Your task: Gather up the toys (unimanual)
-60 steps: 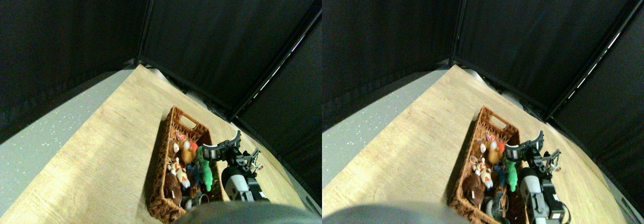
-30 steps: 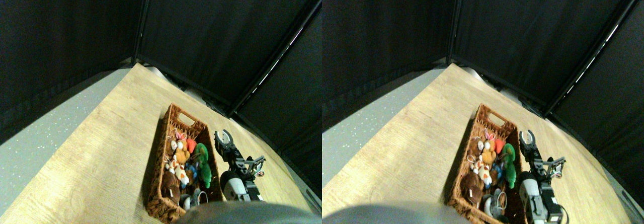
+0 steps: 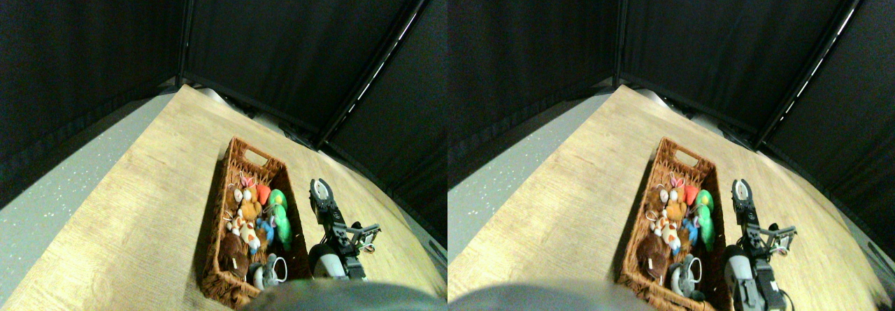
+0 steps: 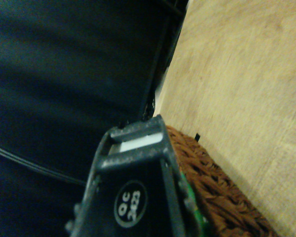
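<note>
Several small plush animals lie heaped inside the long brown wicker basket (image 3: 238, 158), which sits on the pale wood-grain counter (image 3: 140, 206) with its cut-out handle end pointing away toward the black curtains (image 3: 294, 38). Among them I can pick out a green plush toy (image 3: 281, 217) against the basket's right wall, a red plush toy (image 3: 263, 193) just beside it toward the far end, a brown plush toy (image 3: 234, 249) down at the near end, a white-and-orange plush toy (image 3: 246, 231) in the middle, a bit of blue plush (image 3: 266, 225) between that and the green one, and a grey-and-white plush toy with a string loop (image 3: 266, 275) at the near right corner. The robot's dark right gripper (image 3: 321, 186) hangs outside the basket, just beside its right wall and above the bare counter, with nothing in it; its two curved jaws look nearly pressed together at the tips, though I cannot tell for certain. From the wrist camera, one dark jaw frame fills the foreground with woven wicker and a sliver of green beside it.
</note>
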`<action>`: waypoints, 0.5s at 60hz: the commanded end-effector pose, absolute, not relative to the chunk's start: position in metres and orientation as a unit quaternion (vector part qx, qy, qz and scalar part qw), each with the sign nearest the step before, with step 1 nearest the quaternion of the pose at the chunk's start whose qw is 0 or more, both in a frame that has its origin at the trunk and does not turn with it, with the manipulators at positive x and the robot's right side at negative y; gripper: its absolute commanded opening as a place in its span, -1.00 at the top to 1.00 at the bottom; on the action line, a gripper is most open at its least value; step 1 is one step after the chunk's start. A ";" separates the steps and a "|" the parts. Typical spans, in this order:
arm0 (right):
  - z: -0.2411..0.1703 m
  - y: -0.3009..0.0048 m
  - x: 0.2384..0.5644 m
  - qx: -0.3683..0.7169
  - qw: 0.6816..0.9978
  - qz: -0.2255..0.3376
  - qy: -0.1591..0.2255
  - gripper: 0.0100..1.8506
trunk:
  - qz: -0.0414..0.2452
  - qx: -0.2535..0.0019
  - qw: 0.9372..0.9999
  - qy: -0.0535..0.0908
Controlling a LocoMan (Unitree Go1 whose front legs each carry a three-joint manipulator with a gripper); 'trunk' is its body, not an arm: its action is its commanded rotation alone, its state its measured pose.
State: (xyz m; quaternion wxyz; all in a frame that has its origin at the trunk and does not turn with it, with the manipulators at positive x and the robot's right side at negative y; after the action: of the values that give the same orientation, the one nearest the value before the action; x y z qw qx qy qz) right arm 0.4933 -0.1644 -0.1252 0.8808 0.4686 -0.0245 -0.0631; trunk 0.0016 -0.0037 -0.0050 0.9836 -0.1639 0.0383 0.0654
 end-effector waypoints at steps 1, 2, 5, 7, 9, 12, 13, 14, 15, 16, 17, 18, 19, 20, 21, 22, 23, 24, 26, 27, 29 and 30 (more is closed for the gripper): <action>-0.111 -0.242 0.472 0.447 0.888 -0.055 -0.088 0.95 | 0.023 -0.131 0.990 0.039; -0.112 -0.242 0.470 0.447 0.889 -0.055 -0.085 0.95 | 0.022 -0.130 0.990 0.039; -0.113 -0.243 0.465 0.443 0.891 -0.062 -0.077 0.95 | 0.022 -0.129 0.991 0.039; -0.113 -0.244 0.463 0.427 0.899 -0.062 -0.076 0.95 | 0.020 -0.126 0.991 0.040; -0.114 -0.246 0.460 0.410 0.907 -0.063 -0.068 0.95 | 0.019 -0.124 0.991 0.040; -0.115 -0.249 0.458 0.427 0.900 -0.066 -0.057 0.95 | 0.018 -0.123 0.991 0.040; -0.116 -0.251 0.455 0.432 0.896 -0.083 -0.058 0.95 | 0.017 -0.122 0.992 0.041; -0.116 -0.251 0.455 0.432 0.896 -0.083 -0.058 0.95 | 0.017 -0.122 0.992 0.041; -0.116 -0.252 0.454 0.436 0.894 -0.088 -0.056 0.95 | 0.016 -0.120 0.992 0.042; -0.115 -0.254 0.452 0.435 0.894 -0.093 -0.052 0.95 | 0.015 -0.120 0.992 0.042; -0.115 -0.255 0.451 0.423 0.899 -0.103 -0.052 0.95 | 0.015 -0.119 0.992 0.042; -0.115 -0.255 0.451 0.423 0.899 -0.103 -0.052 0.95 | 0.014 -0.119 0.992 0.042; -0.114 -0.256 0.449 0.419 0.900 -0.111 -0.053 0.95 | 0.014 -0.119 0.992 0.042; -0.114 -0.258 0.448 0.421 0.898 -0.116 -0.056 0.95 | 0.013 -0.118 0.992 0.042; -0.115 -0.260 0.447 0.421 0.897 -0.118 -0.058 0.95 | 0.012 -0.117 0.992 0.042; -0.115 -0.261 0.446 0.423 0.896 -0.121 -0.059 0.95 | 0.012 -0.117 0.992 0.042; -0.115 -0.261 0.444 0.425 0.895 -0.124 -0.060 0.95 | 0.012 -0.117 0.992 0.042; -0.115 -0.262 0.444 0.424 0.895 -0.123 -0.059 0.95 | 0.011 -0.115 0.992 0.041; -0.116 -0.263 0.443 0.425 0.895 -0.121 -0.060 0.95 | 0.010 -0.114 0.993 0.042; -0.117 -0.265 0.443 0.426 0.894 -0.120 -0.063 0.95 | 0.009 -0.112 0.993 0.043; -0.119 -0.266 0.441 0.423 0.895 -0.124 -0.067 0.95 | 0.008 -0.112 0.993 0.043; -0.120 -0.266 0.440 0.420 0.896 -0.125 -0.068 0.95 | 0.008 -0.112 0.993 0.043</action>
State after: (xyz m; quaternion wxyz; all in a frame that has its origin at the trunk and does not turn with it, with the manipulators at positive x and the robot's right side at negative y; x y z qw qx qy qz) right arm 0.4416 -0.2650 -0.1217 0.8958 0.4224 -0.0480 -0.1299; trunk 0.0028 -0.0048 -0.0087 0.9927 -0.1072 0.0538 0.0142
